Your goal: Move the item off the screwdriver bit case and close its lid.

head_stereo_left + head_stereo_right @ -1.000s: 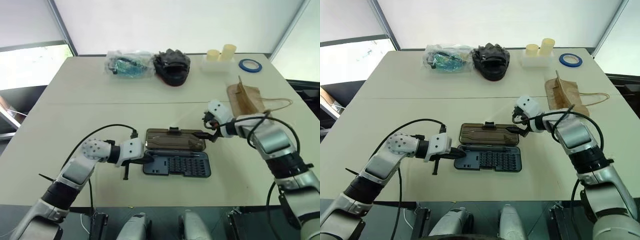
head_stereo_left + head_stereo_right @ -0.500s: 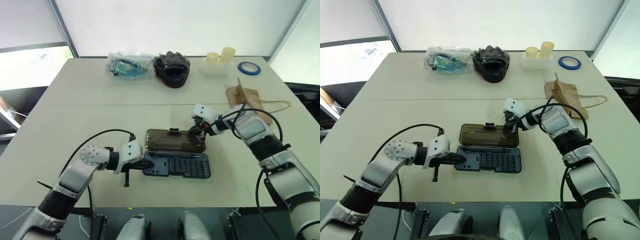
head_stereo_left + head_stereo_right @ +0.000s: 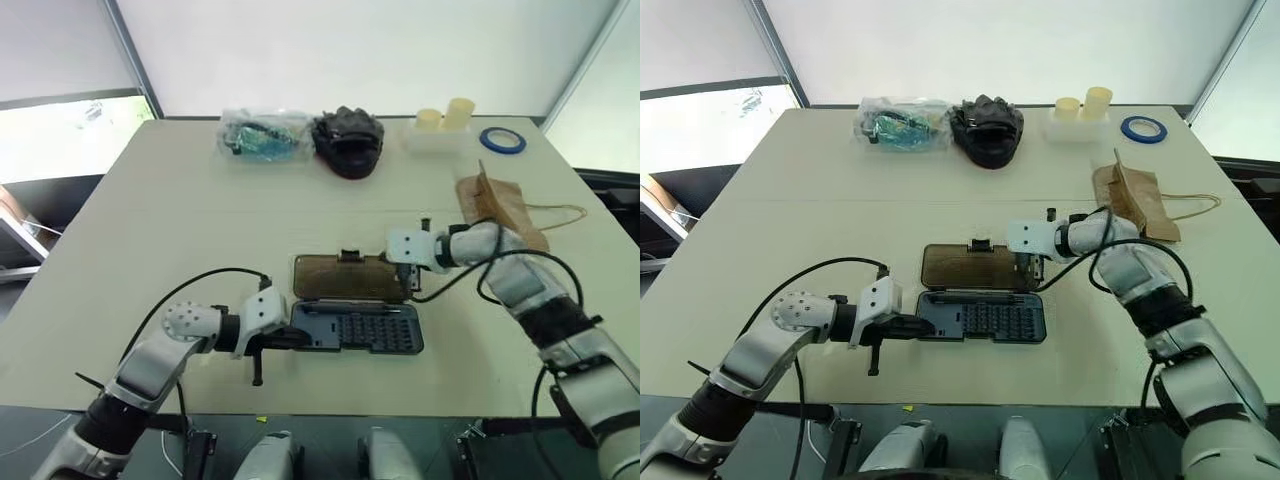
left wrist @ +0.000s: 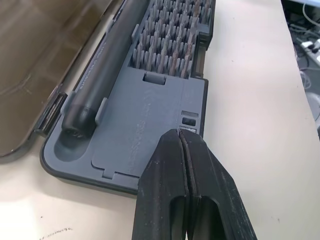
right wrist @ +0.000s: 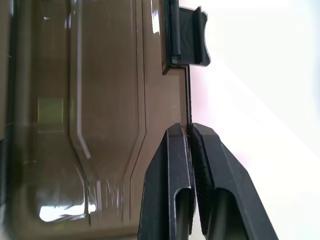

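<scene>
Having just pinched shut on the lid's [image 3: 347, 278] far edge, the right tool [image 3: 404, 272] readies closing; left tool [image 4: 184, 145], pressed together, steadies the screwdriver bit case [image 3: 362, 329] at nine o'clock.

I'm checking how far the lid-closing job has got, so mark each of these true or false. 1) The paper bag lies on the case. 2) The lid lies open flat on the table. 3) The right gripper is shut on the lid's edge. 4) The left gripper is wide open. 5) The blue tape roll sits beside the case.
1) False. The brown paper bag lies on the table, apart from the screwdriver bit case.
2) True. The lid lies flat behind the tray.
3) True. The right gripper pinches the lid's thin edge.
4) False. The left gripper is shut, its tips at the case's end.
5) False. The blue tape roll sits at the table's far edge.
</scene>
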`<move>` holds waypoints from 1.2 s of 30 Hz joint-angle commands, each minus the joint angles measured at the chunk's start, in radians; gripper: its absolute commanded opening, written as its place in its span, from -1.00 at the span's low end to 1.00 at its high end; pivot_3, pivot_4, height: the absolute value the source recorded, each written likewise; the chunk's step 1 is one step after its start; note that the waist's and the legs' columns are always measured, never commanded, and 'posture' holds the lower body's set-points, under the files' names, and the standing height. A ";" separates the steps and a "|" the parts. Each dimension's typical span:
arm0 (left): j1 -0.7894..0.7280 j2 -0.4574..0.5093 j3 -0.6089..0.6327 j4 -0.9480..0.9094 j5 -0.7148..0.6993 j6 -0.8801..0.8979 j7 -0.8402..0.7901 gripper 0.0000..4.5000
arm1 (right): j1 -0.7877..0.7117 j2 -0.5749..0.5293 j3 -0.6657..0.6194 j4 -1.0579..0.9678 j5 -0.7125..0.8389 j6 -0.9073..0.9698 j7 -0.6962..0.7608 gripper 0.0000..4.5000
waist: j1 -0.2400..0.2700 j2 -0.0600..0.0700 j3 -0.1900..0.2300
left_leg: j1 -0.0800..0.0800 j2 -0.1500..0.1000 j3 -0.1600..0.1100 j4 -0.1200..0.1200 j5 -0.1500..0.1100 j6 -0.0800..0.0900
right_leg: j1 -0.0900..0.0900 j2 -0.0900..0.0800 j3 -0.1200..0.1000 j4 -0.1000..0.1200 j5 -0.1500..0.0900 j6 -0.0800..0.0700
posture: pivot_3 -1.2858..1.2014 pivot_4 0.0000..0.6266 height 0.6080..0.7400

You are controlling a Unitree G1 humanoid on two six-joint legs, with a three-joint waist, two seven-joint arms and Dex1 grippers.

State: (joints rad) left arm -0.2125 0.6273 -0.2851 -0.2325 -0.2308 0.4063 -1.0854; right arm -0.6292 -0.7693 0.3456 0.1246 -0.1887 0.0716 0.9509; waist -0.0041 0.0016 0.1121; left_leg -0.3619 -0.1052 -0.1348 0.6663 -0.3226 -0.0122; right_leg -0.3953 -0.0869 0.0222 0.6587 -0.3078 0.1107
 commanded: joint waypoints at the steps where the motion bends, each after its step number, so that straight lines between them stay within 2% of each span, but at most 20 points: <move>1: 0.017 0.018 -0.017 0.045 0.013 0.029 -0.002 -1.00 | 0.096 -0.054 -0.125 -0.234 -0.037 0.065 -0.078 -0.98 | 0.002 0.000 0.000 | 0.000 0.000 0.000 0.000 0.000 0.000 | 0.000 0.000 0.000 0.000 0.000 0.000 | 0.03 -0.52 1.00; 5: 0.009 0.017 -0.017 0.055 0.002 0.030 -0.008 -1.00 | 0.210 -0.067 -0.161 -0.413 -0.049 0.081 -0.098 -0.98 | 0.014 0.000 0.000 | -0.001 0.000 0.000 0.000 0.000 0.000 | -0.001 0.000 0.000 -0.001 0.000 0.000 | 0.03 -0.52 1.00; 10: 0.007 -0.009 0.009 0.069 -0.035 0.019 -0.002 -1.00 | 0.245 -0.058 -0.171 -0.493 -0.142 0.059 -0.185 -0.98 | 0.014 0.001 0.001 | -0.001 0.001 0.000 0.000 0.000 0.000 | 0.000 0.001 0.000 -0.003 0.000 0.000 | 0.03 -0.52 1.00; 13: 0.015 -0.063 0.062 0.062 -0.097 0.023 0.037 -1.00 | 0.263 -0.047 -0.167 -0.487 -0.157 0.055 -0.206 -0.98 | 0.016 0.000 0.002 | -0.001 0.001 0.000 -0.001 0.000 0.000 | 0.000 0.001 0.000 -0.003 0.000 0.000 | 0.03 -0.52 1.00; 16: 0.014 -0.108 0.110 0.034 -0.166 0.089 0.073 -1.00 | 0.271 -0.021 -0.174 -0.470 -0.120 0.092 -0.193 -0.98 | 0.016 -0.002 0.008 | -0.002 0.001 0.000 0.000 0.000 0.000 | -0.001 0.001 0.000 -0.003 0.000 0.000 | 0.03 -0.52 1.00; 20: 0.009 -0.078 0.071 0.042 -0.117 0.066 0.057 -1.00 | 0.131 0.065 -0.264 -0.369 0.042 0.295 -0.150 -0.98 | 0.007 0.000 0.012 | -0.006 0.001 0.000 0.000 0.000 -0.001 | -0.004 0.001 0.000 -0.003 0.000 0.000 | 0.03 -0.52 1.00; 23: -0.009 -0.045 0.042 0.081 -0.074 0.035 0.037 -1.00 | 0.010 0.058 -0.249 -0.267 0.074 0.341 -0.097 -0.61 | 0.000 0.002 0.014 | -0.010 0.001 0.001 0.000 0.001 -0.002 | -0.009 0.001 0.000 -0.003 0.000 0.000 | 0.03 -0.52 1.00; 27: -0.029 0.006 -0.009 0.126 0.002 -0.031 0.010 -1.00 | -0.084 0.024 -0.158 -0.158 0.081 0.401 0.036 0.31 | -0.006 0.002 0.014 | -0.011 0.002 -0.001 -0.001 0.001 -0.002 | -0.009 0.001 -0.002 -0.003 0.000 0.000 | 0.03 -0.52 1.00; 28: -0.035 0.012 -0.017 0.135 0.017 -0.047 0.010 -1.00 | -0.109 0.035 -0.145 -0.118 0.078 0.403 0.041 0.49 | -0.008 0.002 0.014 | -0.011 0.002 -0.001 -0.001 0.001 -0.002 | -0.009 0.001 -0.002 -0.003 0.000 0.000 | 0.03 -0.52 1.00; 36: -0.029 0.002 -0.033 0.148 0.041 -0.070 0.036 -1.00 | -0.228 0.126 -0.014 0.215 0.040 0.322 0.099 0.49 | -0.011 0.002 0.014 | -0.011 0.002 0.001 -0.001 0.001 -0.002 | -0.010 0.001 -0.001 -0.003 0.000 0.000 | 0.03 -0.52 1.00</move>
State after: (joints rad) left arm -0.2740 0.6215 -0.2874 -0.1228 -0.2471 0.3149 -1.0699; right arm -0.8272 -0.6580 0.3196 0.3032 -0.1391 0.4243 1.0414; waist -0.0150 0.0039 0.1258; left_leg -0.3727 -0.1034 -0.1342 0.6655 -0.3211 -0.0142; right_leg -0.4050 -0.0861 0.0208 0.6556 -0.3078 0.1107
